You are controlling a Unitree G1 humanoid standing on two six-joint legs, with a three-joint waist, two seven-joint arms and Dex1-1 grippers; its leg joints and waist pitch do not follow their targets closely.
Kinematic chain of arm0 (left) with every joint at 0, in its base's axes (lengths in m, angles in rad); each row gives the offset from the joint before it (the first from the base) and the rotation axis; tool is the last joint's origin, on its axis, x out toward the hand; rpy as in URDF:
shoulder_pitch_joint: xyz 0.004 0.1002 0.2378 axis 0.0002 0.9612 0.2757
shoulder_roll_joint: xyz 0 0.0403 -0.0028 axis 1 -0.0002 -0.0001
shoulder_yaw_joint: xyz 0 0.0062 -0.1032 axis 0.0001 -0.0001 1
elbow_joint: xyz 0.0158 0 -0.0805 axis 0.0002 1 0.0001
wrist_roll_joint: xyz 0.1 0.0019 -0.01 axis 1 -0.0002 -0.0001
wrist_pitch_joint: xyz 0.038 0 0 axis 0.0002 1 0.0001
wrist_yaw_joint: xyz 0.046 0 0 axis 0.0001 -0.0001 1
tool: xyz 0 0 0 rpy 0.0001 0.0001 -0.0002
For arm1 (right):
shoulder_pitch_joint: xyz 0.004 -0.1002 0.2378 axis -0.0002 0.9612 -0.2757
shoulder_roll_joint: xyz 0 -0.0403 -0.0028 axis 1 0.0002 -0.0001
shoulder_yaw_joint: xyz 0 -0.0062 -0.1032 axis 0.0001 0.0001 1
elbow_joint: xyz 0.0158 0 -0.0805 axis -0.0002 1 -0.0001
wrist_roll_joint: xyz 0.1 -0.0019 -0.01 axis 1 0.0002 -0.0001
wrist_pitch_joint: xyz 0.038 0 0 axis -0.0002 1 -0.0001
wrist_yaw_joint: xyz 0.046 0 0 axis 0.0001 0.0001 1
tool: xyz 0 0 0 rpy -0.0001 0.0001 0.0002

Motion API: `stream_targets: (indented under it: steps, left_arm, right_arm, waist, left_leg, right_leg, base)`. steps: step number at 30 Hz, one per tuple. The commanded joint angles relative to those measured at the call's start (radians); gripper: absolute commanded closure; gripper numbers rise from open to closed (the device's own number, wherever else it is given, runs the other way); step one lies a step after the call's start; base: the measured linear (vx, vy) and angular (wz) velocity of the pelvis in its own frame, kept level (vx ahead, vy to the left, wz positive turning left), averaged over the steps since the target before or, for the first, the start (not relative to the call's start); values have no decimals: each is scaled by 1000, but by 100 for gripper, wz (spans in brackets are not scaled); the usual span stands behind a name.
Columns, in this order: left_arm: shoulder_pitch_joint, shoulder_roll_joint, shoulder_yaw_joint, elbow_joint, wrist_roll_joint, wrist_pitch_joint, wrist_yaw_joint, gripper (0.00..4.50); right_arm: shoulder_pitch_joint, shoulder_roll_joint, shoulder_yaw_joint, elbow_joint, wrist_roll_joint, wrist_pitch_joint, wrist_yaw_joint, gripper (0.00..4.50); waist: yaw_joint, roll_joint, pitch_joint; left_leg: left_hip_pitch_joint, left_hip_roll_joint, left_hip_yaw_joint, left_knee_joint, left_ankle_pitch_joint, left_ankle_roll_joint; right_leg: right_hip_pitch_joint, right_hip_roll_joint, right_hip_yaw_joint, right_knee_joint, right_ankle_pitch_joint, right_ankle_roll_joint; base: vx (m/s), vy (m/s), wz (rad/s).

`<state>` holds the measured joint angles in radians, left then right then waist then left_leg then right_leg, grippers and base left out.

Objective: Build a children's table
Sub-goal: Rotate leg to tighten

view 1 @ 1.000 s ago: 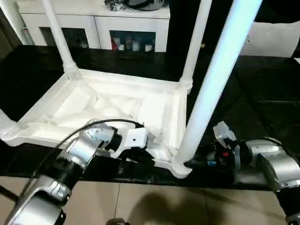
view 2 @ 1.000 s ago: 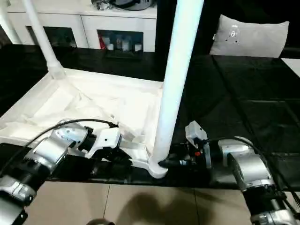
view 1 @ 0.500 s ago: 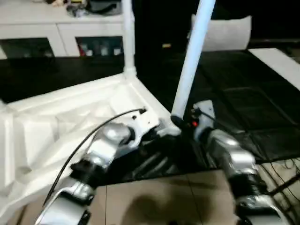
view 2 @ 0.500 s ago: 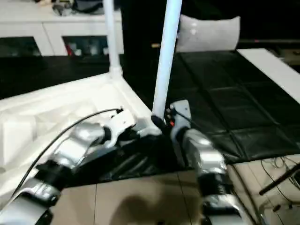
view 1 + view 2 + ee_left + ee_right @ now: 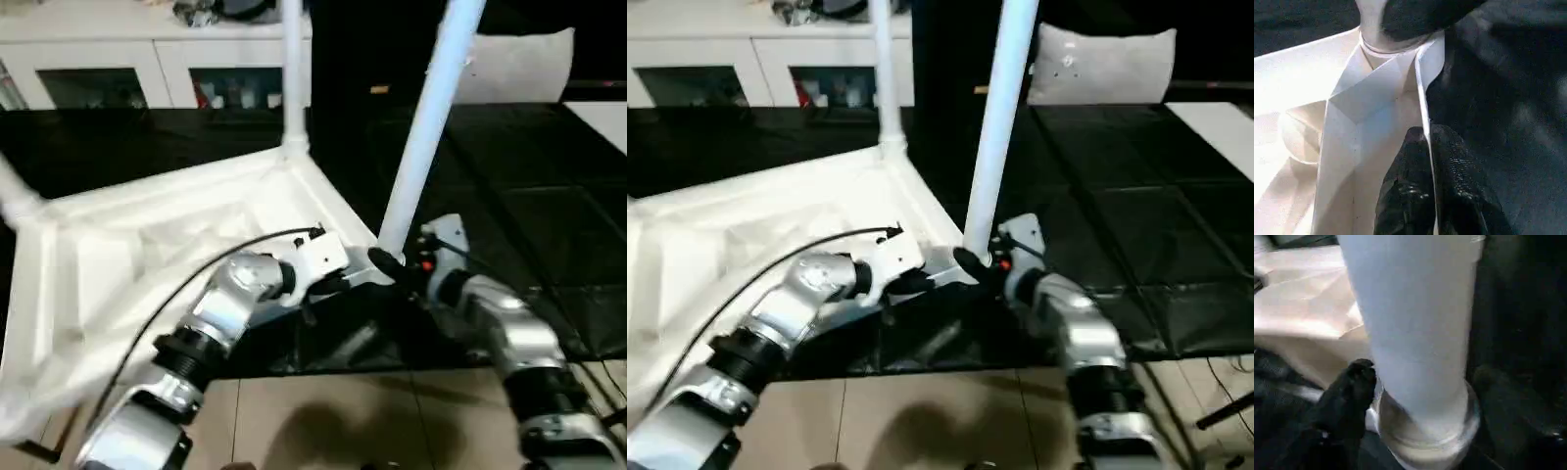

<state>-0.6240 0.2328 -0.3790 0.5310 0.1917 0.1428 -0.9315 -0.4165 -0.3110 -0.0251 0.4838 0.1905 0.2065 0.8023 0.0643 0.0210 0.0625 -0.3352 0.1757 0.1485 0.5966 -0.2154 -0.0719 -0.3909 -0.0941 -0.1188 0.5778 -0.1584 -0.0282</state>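
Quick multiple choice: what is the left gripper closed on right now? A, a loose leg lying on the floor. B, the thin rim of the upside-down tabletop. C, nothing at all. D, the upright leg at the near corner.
B: in the left wrist view the left gripper has a black finger on each side of the tabletop's thin white rim, just short of the corner socket.

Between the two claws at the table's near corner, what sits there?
The near corner socket of the upturned table top, with a leg standing in it. The left claw pinches the rim beside it; the right claw flanks the leg's base, seen in both wrist views.
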Motion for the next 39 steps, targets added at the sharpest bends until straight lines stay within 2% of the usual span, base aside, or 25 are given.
stream_targets:
  steps: [1,2,3,4,5,6,8,9,10,11,14,16,19,22,27,28,30,31,33,36,39]
  left_arm:
    - [5,53,-55,45,43,-49,-79,450]
    - [5,62,-61,47,43,-59,-92,450]
    - [4,72,-67,51,44,-75,-111,450]
    - [3,107,-88,58,42,-123,-177,450]
    - [3,107,-88,58,42,-123,-177,450]
    - [2,115,-93,60,42,-135,-195,450]
    - [-1,139,-108,63,44,-174,-239,450]
    - [-4,152,-118,66,43,-207,-265,450]
    - [-6,163,-127,67,39,-236,-294,450]
    - [-8,172,-134,67,35,-252,-318,450]
    - [-9,189,-151,60,25,-283,-378,450]
    - [-11,201,-168,53,12,-325,-442,450]
    - [-19,201,-176,53,2,-354,-483,450]
    - [-26,195,-181,54,-3,-363,-499,450]
    - [-34,186,-185,62,-11,-373,-512,450]
    - [-36,183,-186,68,-10,-376,-512,450]
    - [-37,182,-185,71,-8,-378,-511,450]
    - [-38,181,-183,76,-6,-382,-512,450]
    - [-37,179,-176,83,0,-383,-502,450]
    - [-33,179,-165,88,1,-367,-485,450]
    - [-17,175,-145,66,-32,-307,-487,450]
  right_arm:
    - [5,-61,17,-29,1,-32,113,63]
    - [5,-73,23,-30,-1,-36,133,63]
    - [3,-89,29,-29,-3,-43,158,61]
    - [-3,-134,54,-32,-6,-56,236,61]
    - [-3,-134,54,-32,-6,-56,236,47]
    - [-4,-144,61,-34,-7,-59,257,47]
    - [-7,-169,82,-48,-4,-71,321,47]
    - [-6,-182,93,-59,8,-72,367,47]
    - [-5,-193,103,-69,20,-70,411,47]
    - [-5,-202,112,-74,29,-74,449,47]
    - [-8,-211,129,-76,39,-95,512,63]
    - [-13,-209,143,-75,55,-106,567,91]
    - [-14,-205,167,-84,70,-85,614,101]
    - [-10,-202,186,-92,75,-72,645,138]
    - [-14,-196,203,-76,73,-69,679,157]
    - [-17,-194,206,-68,73,-70,686,184]
    - [-18,-194,208,-66,73,-70,689,188]
    - [-19,-194,211,-64,74,-69,693,196]
    - [-19,-192,214,-65,76,-67,696,225]
    - [-14,-191,216,-69,80,-58,702,241]
    - [6,-189,217,-93,97,-33,711,250]
  waist:
    - [6,-14,-68]
    - [7,-15,-69]
    - [6,-15,-74]
    - [8,-14,-75]
    - [10,-15,-78]
    - [12,-14,-83]
    - [18,-13,-86]
    - [19,-13,-83]
    - [24,-13,-81]
    - [26,-13,-81]
    - [37,-10,-77]
    - [41,-10,-76]
    - [48,-10,-78]
    - [55,-11,-80]
    - [62,-7,-83]
    - [65,-7,-83]
    - [68,-8,-84]
    - [72,-11,-84]
    - [75,-9,-84]
    - [75,-11,-84]
    - [77,-11,-85]
  left_leg:
    - [-13,49,-4,-77,-180,93]
    - [-13,49,-3,-76,-174,97]
    - [-20,48,-3,-73,-126,106]
    - [-21,47,-2,-71,-101,119]
    - [-22,47,-3,-69,-88,124]
    - [-23,49,-1,-65,-48,135]
    - [-27,50,-1,-58,-5,163]
    - [-28,52,1,-57,3,174]
    - [-27,53,3,-58,-20,175]
    - [-26,53,2,-59,-31,173]
    - [-19,60,5,-65,-93,135]
    - [-18,61,4,-68,-113,117]
    - [-14,64,8,-69,-121,99]
    - [-12,65,14,-68,-114,90]
    - [-12,65,15,-67,-103,82]
    - [-12,64,16,-66,-103,83]
    - [-12,64,16,-66,-102,82]
    - [-11,64,17,-66,-100,81]
    - [-12,64,16,-66,-97,79]
    - [-12,63,16,-66,-99,77]
    - [-13,64,16,-66,-92,79]
  right_leg:
    - [49,-70,59,-76,-348,-165]
    - [49,-71,60,-75,-338,-171]
    - [57,-72,61,-65,-285,-184]
    - [56,-71,59,-63,-252,-197]
    - [60,-71,58,-58,-229,-204]
    - [58,-69,59,-47,-162,-222]
    - [58,-66,56,-37,-93,-242]
    - [56,-66,55,-36,-82,-250]
    - [55,-67,55,-41,-119,-246]
    - [56,-68,54,-42,-138,-243]
    - [50,-69,56,-52,-233,-226]
    - [51,-70,57,-54,-255,-220]
    - [49,-69,58,-53,-251,-217]
    - [48,-68,58,-48,-226,-218]
    - [49,-68,59,-44,-192,-224]
    - [49,-68,59,-44,-188,-226]
    - [50,-69,59,-44,-192,-224]
    - [49,-68,59,-45,-200,-219]
    - [49,-69,58,-44,-204,-215]
    - [49,-68,58,-45,-212,-208]
    - [50,-70,58,-44,-216,-206]
  base:
    - [0,0,0]
    - [0,0,0]
    - [52,-18,2]
    - [0,0,0]
    - [0,0,0]
    - [0,0,0]
    - [0,0,0]
    - [0,0,0]
    - [0,0,0]
    - [0,0,0]
    - [0,0,0]
    - [0,0,0]
    - [0,0,0]
    - [0,0,0]
    - [0,0,0]
    - [0,0,0]
    - [0,0,0]
    - [0,0,0]
    - [0,0,0]
    - [0,0,0]
    - [0,0,0]
